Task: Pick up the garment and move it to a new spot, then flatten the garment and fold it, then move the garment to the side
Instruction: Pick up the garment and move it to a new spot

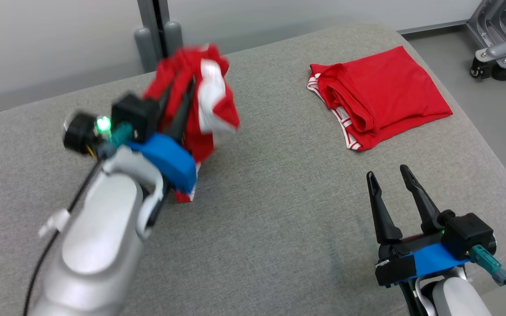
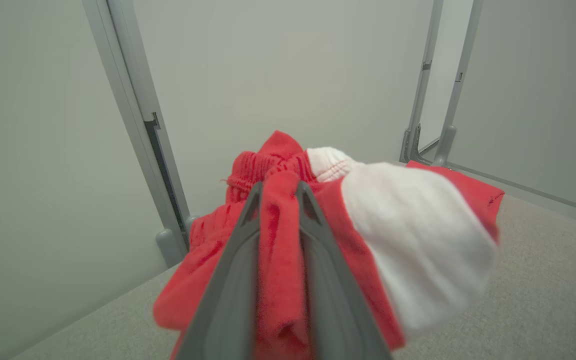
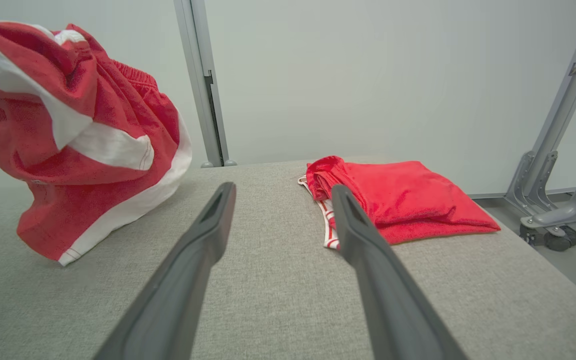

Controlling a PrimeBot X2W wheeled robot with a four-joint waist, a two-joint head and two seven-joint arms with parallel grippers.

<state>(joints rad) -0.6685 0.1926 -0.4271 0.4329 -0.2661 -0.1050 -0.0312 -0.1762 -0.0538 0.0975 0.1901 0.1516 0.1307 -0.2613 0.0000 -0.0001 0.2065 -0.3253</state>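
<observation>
**Item 1: left hand** (image 2: 279,189). Closed on a bunched fold of the garment, with red cloth pinched between the two fingers. It is raised above the desk, toward 10 o'clock in the head view.

**Item 2: garment** (image 3: 113,110). Red shorts with white panels and an elastic waistband, hanging crumpled from the left hand. The lowest striped hem hangs at or just above the desk; you cannot tell from these views whether it touches.

**Item 3: right hand** (image 1: 387,172). Fingers spread, holding nothing. It is held above the desk at 4 o'clock, well apart from the garment.

**Item 4: folded red garment** (image 1: 384,96). It lies flat at 1 o'clock and looks already dealt with. Leave it alone.

**Item 5: desk** (image 1: 279,210). Grey fabric top, with bare cloth from the centre down to 6 o'clock.

**Step in hand, as judged:** carrying the garment to a new spot. Flattening and folding are not yet begun.

**Handling notes for you:**
- Keep the pinch firm. The bundle is loose and could slip through a narrow grip.
- Lift the hem clear before you travel, so it does not drag and twist.
- Aim for the bare centre, well short of the folded piece at 1 o'clock.
- Lower it until the cloth rests on the desk, then let go, so it does not drop in a heap.
- Have the right hand ready to take a hem from 4 o'clock for spreading.
</observation>
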